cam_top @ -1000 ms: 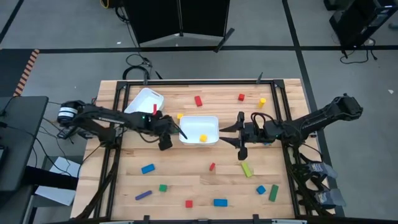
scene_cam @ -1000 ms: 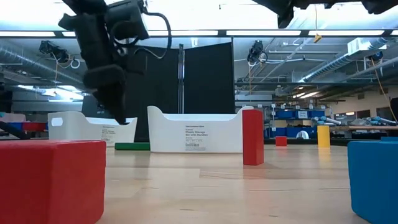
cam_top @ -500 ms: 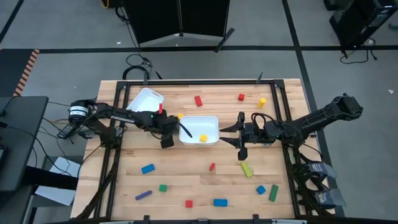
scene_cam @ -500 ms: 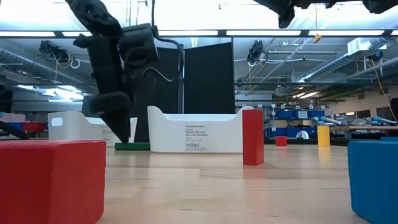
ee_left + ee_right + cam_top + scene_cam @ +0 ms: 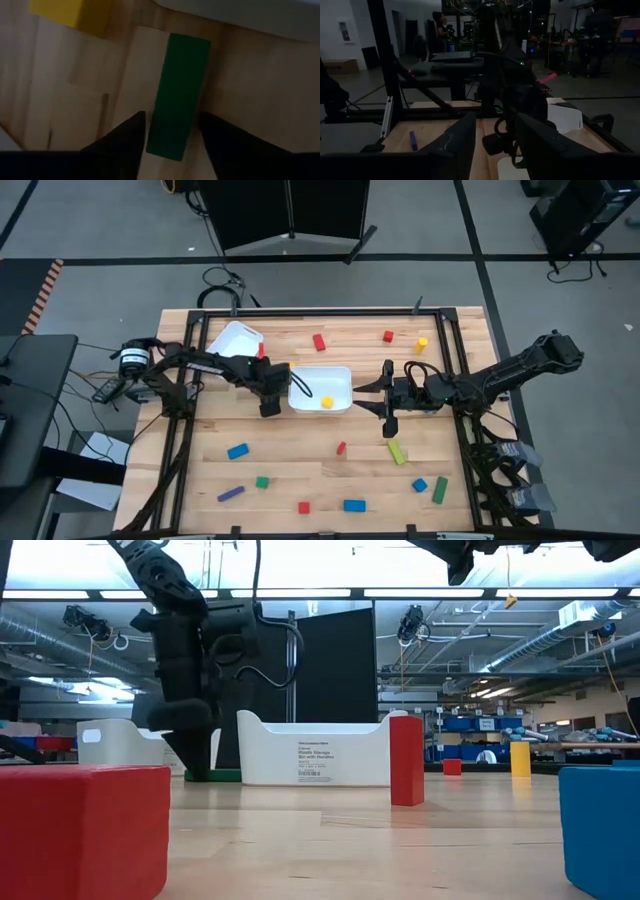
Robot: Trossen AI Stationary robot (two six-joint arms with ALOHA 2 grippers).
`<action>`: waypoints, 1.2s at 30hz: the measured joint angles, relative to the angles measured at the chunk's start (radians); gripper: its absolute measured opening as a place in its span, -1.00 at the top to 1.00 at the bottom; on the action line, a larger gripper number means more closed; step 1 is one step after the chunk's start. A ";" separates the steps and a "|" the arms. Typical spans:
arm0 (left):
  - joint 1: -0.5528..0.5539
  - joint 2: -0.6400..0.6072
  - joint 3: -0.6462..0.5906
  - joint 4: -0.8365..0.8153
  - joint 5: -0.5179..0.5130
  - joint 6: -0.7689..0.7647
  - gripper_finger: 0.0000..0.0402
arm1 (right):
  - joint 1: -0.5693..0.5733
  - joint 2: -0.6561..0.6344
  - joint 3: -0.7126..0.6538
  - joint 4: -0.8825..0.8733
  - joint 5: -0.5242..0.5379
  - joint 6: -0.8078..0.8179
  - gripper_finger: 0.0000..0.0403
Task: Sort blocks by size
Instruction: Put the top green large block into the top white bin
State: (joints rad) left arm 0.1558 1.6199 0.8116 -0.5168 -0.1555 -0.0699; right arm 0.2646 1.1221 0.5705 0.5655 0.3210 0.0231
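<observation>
tabletop point(image 5: 300, 465): wood, blocks scattered
left end effector point(image 5: 170, 135): spread astride green bar point(image 5: 178, 95), ready to pinch
right end effector point(image 5: 387, 402): spread, waiting mid-tabletop

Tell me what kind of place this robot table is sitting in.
Most likely an industrial lab or workshop. The low view shows exposed ceiling ducts, strip lights and shelves of blue bins behind the wooden table. The high view shows grey concrete floor marked with dark tape lines.
</observation>
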 joint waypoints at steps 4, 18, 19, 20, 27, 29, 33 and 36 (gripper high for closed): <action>0.002 0.001 0.000 -0.006 0.028 0.017 0.42 | 0.000 0.000 0.000 0.000 0.000 0.000 0.25; 0.006 -0.155 -0.007 -0.094 0.064 -0.095 0.52 | 0.004 0.000 0.000 -0.005 0.000 0.000 0.25; 0.003 -0.190 -0.006 -0.106 0.055 -0.112 0.52 | 0.003 0.000 0.000 -0.006 0.000 0.000 0.25; 0.000 -0.224 -0.006 -0.121 0.042 -0.129 0.52 | 0.004 0.000 0.000 -0.007 0.000 0.000 0.25; -0.007 -0.461 0.028 -0.149 -0.152 -0.273 0.52 | 0.004 0.000 0.001 -0.057 0.082 0.021 0.25; 0.034 -0.502 0.034 -0.244 -0.246 -0.356 0.52 | 0.004 0.000 0.001 -0.116 0.146 0.052 0.25; 0.148 -0.530 0.027 -0.404 -0.317 -0.476 0.52 | 0.003 0.001 0.001 -0.241 0.245 0.139 0.25; 0.205 -0.531 -0.004 -0.410 -0.317 -0.500 0.52 | 0.004 0.001 0.001 -0.305 0.273 0.194 0.25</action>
State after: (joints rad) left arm 0.3611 1.0893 0.8072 -0.9265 -0.4729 -0.5700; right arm 0.2682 1.1229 0.5716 0.2604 0.5938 0.2169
